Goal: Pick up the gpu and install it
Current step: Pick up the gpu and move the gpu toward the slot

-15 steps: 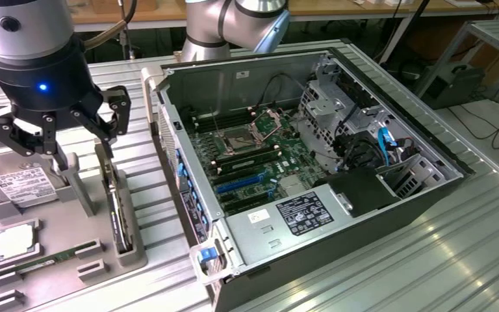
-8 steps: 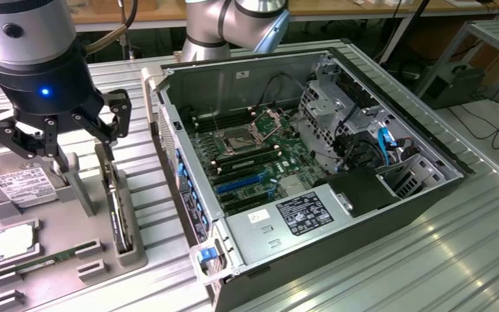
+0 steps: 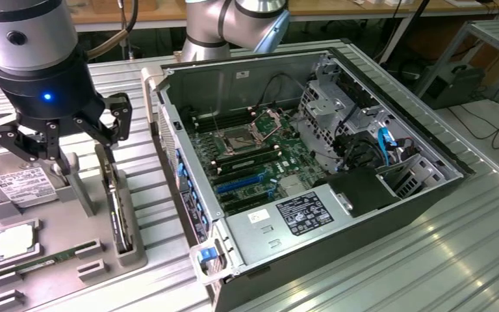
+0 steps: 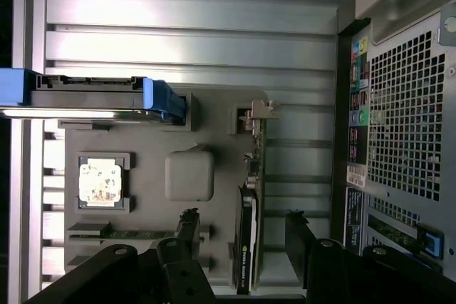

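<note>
Gripper (image 3: 83,156): hanging wide open and holding nothing, hovering above the grey fixture tray (image 3: 67,227), one finger showing on each side of the gpu (image 3: 121,208).
Gpu: standing on edge in a slot along the tray edge nearest the open computer case (image 3: 232,84).
Hard drive (image 3: 23,185), memory stick (image 3: 37,265): sitting nearer the tray's opposite edge.

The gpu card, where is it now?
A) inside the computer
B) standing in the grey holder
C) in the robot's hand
B: the gpu stands on edge in a slot of the grey holder, and the open hand above it holds nothing.
</note>
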Controlling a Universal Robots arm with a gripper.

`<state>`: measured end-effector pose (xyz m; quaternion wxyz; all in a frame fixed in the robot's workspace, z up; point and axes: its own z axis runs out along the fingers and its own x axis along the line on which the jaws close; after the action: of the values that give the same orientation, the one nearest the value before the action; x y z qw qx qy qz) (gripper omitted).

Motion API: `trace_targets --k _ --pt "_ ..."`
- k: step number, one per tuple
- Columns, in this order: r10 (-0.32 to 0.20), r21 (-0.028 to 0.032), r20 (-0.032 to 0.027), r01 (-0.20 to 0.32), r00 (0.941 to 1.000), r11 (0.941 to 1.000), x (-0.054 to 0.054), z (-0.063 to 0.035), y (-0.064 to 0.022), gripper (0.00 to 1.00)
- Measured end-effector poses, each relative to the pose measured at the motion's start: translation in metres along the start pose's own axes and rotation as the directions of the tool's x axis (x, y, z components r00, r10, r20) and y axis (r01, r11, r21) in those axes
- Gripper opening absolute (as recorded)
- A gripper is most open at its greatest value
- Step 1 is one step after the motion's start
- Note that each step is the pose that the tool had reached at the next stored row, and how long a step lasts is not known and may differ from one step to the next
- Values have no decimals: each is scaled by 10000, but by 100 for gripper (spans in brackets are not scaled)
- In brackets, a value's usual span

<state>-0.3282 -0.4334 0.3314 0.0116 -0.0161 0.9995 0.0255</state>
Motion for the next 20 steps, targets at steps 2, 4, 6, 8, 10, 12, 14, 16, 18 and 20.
trace_targets --k 2,4,6,8,10,12,14,16,18,20 --pt "0 0 0 0 10000 10000 0 13 -1 60" --pt "0 0 0 0 10000 10000 1 27 -1 60" --pt "0 0 0 0 10000 10000 1 41 -3 60" --pt "0 0 0 0 10000 10000 1 57 -4 60" --pt "0 1 0 0 10000 10000 2 73 -5 60" --pt "0 0 0 0 10000 10000 2 87 -6 60" --pt "0 0 1 0 10000 10000 2 101 -6 60" --pt "0 0 0 0 10000 10000 3 114 -7 60" --pt "0 0 0 0 10000 10000 3 129 -8 60" --pt "0 1 0 0 10000 10000 4 143 -9 60"
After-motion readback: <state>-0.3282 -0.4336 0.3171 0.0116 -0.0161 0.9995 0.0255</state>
